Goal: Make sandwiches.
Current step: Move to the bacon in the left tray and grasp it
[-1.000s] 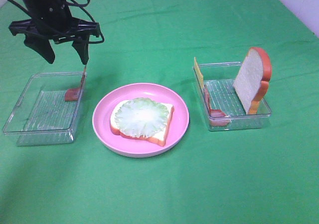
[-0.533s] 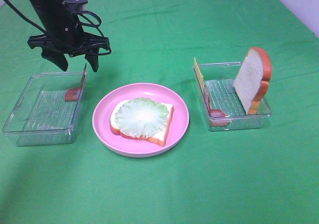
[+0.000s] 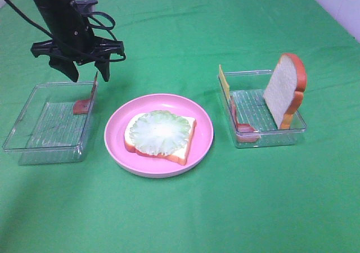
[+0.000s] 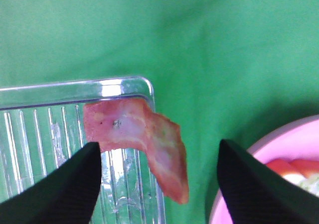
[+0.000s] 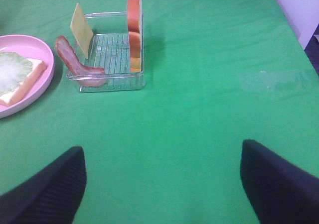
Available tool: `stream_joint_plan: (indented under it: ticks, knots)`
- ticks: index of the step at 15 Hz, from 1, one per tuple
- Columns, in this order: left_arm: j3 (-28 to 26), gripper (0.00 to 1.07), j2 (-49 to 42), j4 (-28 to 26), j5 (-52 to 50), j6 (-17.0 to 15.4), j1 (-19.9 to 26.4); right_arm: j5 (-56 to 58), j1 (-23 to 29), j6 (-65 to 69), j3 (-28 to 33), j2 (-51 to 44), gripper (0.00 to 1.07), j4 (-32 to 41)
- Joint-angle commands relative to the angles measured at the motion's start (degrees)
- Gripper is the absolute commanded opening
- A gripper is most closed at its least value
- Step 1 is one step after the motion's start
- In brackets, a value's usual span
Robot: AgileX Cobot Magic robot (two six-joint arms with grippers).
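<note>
At 10 o'clock of the pink plate (image 3: pixel 202 122), the left gripper (image 3: pixel 89 76) has sunk nearer the bacon strip (image 4: pixel 149 144) leaning on the left tray (image 3: pixel 34 147) wall. Its jaws are apart astride the strip, not touching it, so a pickup looks close. Lettuce-topped bread (image 3: pixel 160 134) waits plated. The right gripper (image 5: pixel 162 154) gapes empty and is unseen from above. The high view shows only the strip's upper part edge-on.

In the high view the left arm (image 3: pixel 56 5) is cut off by the top edge, and the bread (image 3: pixel 183 146) on the plate (image 3: pixel 205 123) is mostly covered by lettuce (image 3: pixel 160 132). In the left wrist view the tray (image 4: pixel 30 134) and plate are cut off.
</note>
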Motion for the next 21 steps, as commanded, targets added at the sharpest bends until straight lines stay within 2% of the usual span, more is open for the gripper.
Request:
stream_joint_plan:
  ticks: [1,8,15,21]
  knots:
    - [-0.2,0.62,0.2,0.0,0.2,-0.8,-0.1,-0.7,-0.2,-0.8,0.1,-0.7,0.79,0.0]
    - [-0.2,0.57,0.2,0.0,1.3,-0.8,-0.1,-0.7,-0.2,-0.8,0.1,-0.7,0.79,0.0]
    - [-0.2,0.57,1.7,0.0,1.8,-0.8,-0.1,-0.7,-0.2,-0.8,0.1,-0.7,0.79,0.0]
    - [-0.2,0.23,1.7,0.3,-0.3,-0.8,-0.1,-0.7,-0.2,-0.8,0.1,-0.7,0.79,0.0]
